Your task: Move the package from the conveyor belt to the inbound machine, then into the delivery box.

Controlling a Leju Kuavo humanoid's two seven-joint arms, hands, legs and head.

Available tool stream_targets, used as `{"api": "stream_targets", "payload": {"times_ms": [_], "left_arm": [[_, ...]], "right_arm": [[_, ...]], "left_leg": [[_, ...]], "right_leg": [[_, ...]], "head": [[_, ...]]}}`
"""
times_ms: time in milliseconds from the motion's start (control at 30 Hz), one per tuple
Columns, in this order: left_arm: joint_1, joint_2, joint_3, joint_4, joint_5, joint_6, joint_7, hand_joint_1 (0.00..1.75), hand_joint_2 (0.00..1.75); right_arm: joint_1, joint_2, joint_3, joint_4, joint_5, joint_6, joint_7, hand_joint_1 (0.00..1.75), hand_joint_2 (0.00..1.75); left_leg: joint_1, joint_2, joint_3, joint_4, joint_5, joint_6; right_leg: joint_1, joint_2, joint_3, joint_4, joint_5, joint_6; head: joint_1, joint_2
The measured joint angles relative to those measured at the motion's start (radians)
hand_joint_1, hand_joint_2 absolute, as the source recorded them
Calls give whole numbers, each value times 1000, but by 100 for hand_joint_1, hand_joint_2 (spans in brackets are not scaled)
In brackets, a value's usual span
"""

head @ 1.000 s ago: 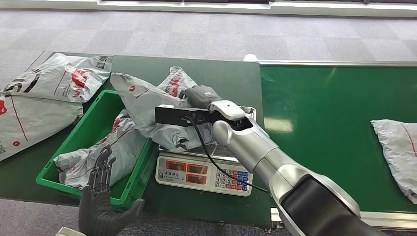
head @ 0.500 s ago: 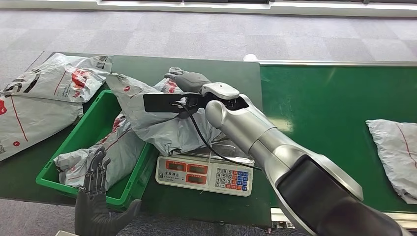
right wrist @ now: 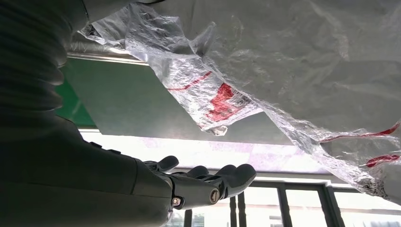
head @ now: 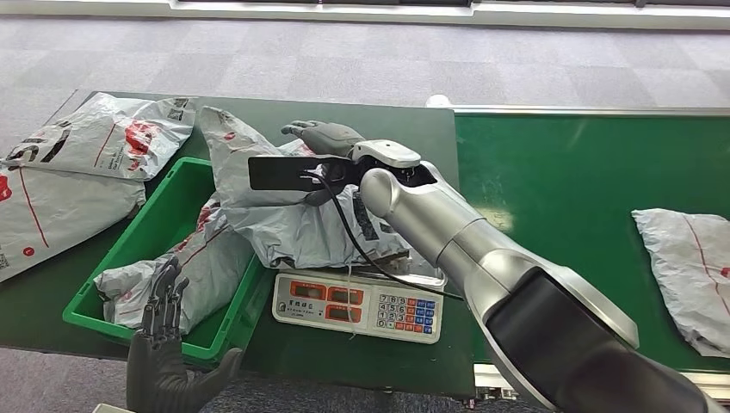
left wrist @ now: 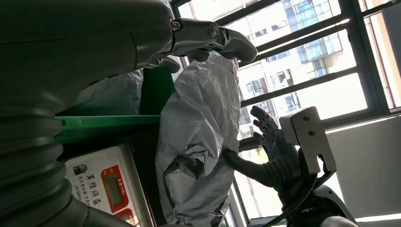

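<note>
A crumpled grey package [head: 293, 219] with red marks rests on the white scale [head: 357, 303], its left end leaning over the rim of the green box [head: 159, 225]. My right hand [head: 323, 139] holds it from behind near the top, fingers stretched out. In the left wrist view this right hand [left wrist: 274, 146] is open, its thumb against the package [left wrist: 203, 127]. The right wrist view has the package [right wrist: 283, 61] draped beside the straight fingers [right wrist: 222, 182]. My left hand [head: 163, 361] is low in front of the box, fingers spread, holding nothing.
Another grey package [head: 198, 271] lies in the green box. Two more packages [head: 112, 133] [head: 52, 206] lie on the table to its left. On the green conveyor belt [head: 568, 198] at the right sits one package [head: 689, 267].
My right hand has risen a little, staying over the scale. The package on the belt has crept left. My left hand shifted slightly.
</note>
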Motion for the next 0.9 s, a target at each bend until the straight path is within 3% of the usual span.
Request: {"api": "stream_targets", "payload": {"times_ms": [100, 233, 333, 400, 500, 600, 700, 767, 900], "left_arm": [[0, -1, 1, 2, 5, -4, -2, 0, 175], [-4, -1, 6, 5, -13, -25, -17, 0, 175], [-23, 4, 11, 1, -94, -24, -15, 0, 175], [-62, 15, 14, -3, -155, -28, 4, 0, 175], [-175, 40, 16, 8, -235, -37, 83, 0, 175], [-329, 58, 8, 52, -289, -35, 184, 0, 175], [-454, 61, -28, 107, -325, -33, 257, 0, 175], [-529, 57, -66, 160, -352, -33, 302, 0, 175], [-653, 37, -143, 276, -394, -38, 358, 0, 175]], "right_arm": [[1, -6, 0, -1, -86, 27, -47, 0, 175], [11, -61, 0, -36, -323, 97, -164, 0, 175], [31, -146, 0, -101, -493, 127, -204, 0, 175], [70, -239, 0, -179, -612, 132, -234, 0, 175], [249, -384, -41, -355, -681, 112, -310, 0, 175], [566, -468, -186, -575, -589, 148, -379, 0, 175], [823, -475, -357, -772, -578, 230, -409, 0, 175], [940, -436, -497, -914, -628, 238, -393, 0, 175], [1077, -309, -733, -1157, -680, 94, -367, 0, 175]], "left_leg": [[0, 0, 0, 0, 0, 0], [0, -1, 0, 1, 0, 0], [0, -2, 0, 2, 0, 1], [0, -6, 0, 3, 1, 2], [2, -15, 5, 3, -1, 4], [4, -19, 6, 3, -2, 5], [3, -17, 1, 3, -2, 5], [3, -16, -1, 3, -1, 5], [3, -13, -2, 3, -1, 5]], "right_leg": [[0, 0, 0, 0, 0, 0], [0, -1, 0, 0, 0, 0], [0, -2, 0, -1, 1, 1], [0, -6, 1, -2, 1, 3], [2, -16, 8, -6, -2, 5], [4, -20, 17, -8, -2, 5], [3, -18, 12, -7, 0, 5], [3, -16, 9, -7, 0, 5], [3, -13, 6, -7, 0, 5]], "head": [[0, 0], [0, 0], [0, 0], [0, 0], [0, 0], [1, 0], [1, 0], [1, 0], [1, 0]]}}
